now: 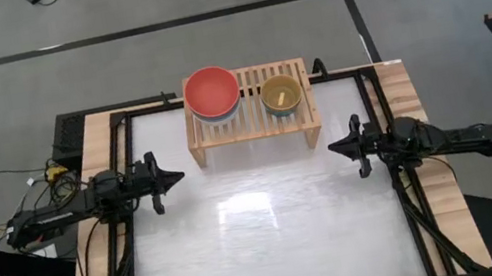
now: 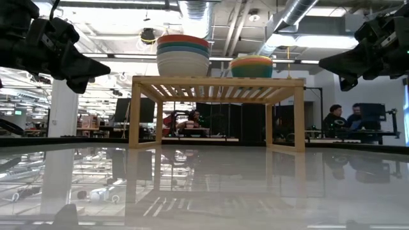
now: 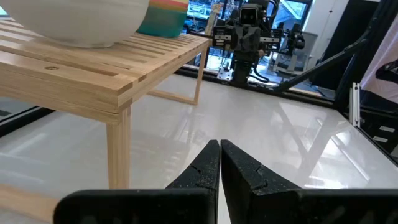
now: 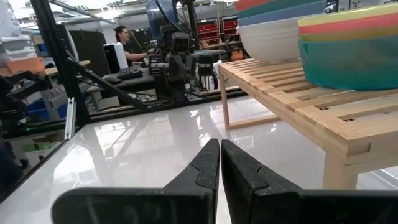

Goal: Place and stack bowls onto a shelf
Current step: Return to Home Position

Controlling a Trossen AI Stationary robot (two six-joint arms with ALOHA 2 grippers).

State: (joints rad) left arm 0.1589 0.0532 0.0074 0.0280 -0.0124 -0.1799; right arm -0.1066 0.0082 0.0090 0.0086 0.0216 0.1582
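The light-wood shelf (image 1: 249,117) stands on its side legs at the table's far middle. Two stacks of nested bowls rest on its slatted top. The larger stack (image 1: 212,93) has red on top; the low view shows it (image 2: 183,56) with cream at the bottom. The smaller stack (image 1: 281,95) has yellow on top and cyan at the bottom (image 2: 252,66). My left gripper (image 1: 178,177) is shut and raised above the table's left side. My right gripper (image 1: 333,148) is shut and raised above the right side. Both point at each other, near of the shelf.
The white tabletop (image 1: 265,246) lies bare between and in front of the arms. Black frame rails (image 1: 421,219) run along both sides. People sit at desks (image 2: 345,121) in the room beyond the table.
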